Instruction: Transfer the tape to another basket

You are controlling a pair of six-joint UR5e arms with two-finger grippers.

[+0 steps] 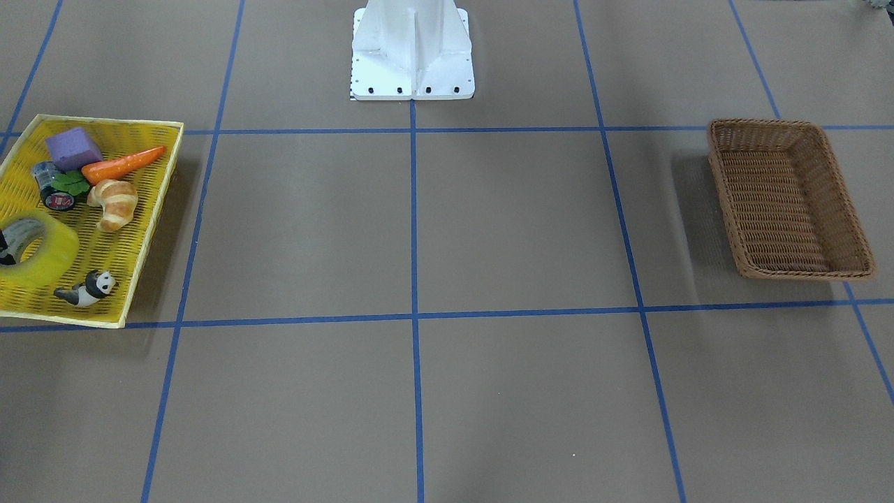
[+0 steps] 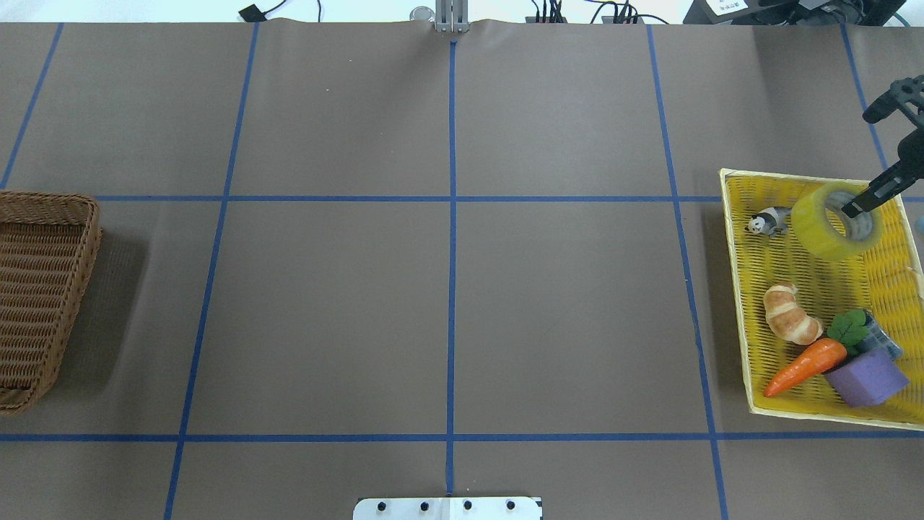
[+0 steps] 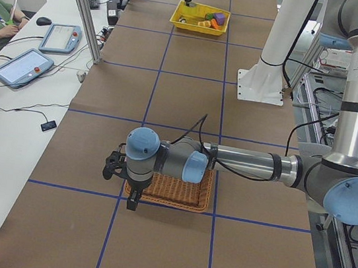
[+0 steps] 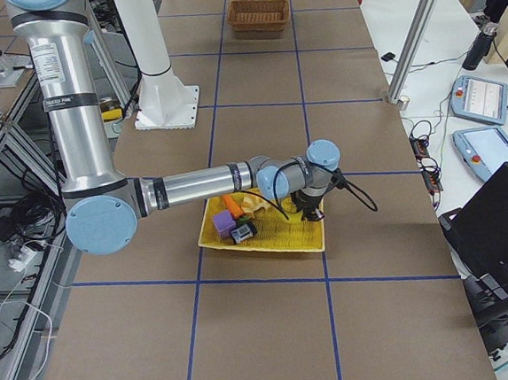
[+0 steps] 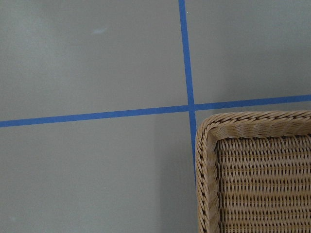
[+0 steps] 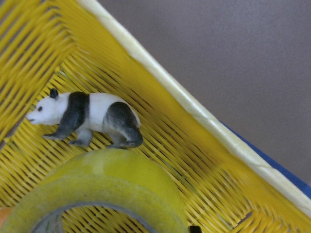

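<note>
The tape [image 2: 823, 224], a wide yellow roll, lies in the far corner of the yellow plastic basket [image 2: 888, 274]; it also shows in the front view [image 1: 49, 255] and the right wrist view [image 6: 112, 189]. My right gripper [image 2: 863, 202] reaches down onto it, with one finger inside the core. The other finger is hidden, so I cannot tell whether it grips. The brown wicker basket [image 2: 43, 289] stands empty at the table's other end. My left gripper [image 3: 131, 197] hovers by the wicker basket's [image 5: 262, 179] corner; I cannot tell whether it is open or shut.
In the yellow basket [image 1: 147, 209] lie a toy panda [image 1: 89, 288] next to the tape, a croissant [image 1: 115, 202], a carrot [image 1: 122, 164], a purple block [image 1: 73, 148] and a small dark cylinder with a red label [image 1: 54, 187]. The white robot base [image 1: 412, 52] stands at mid table.
</note>
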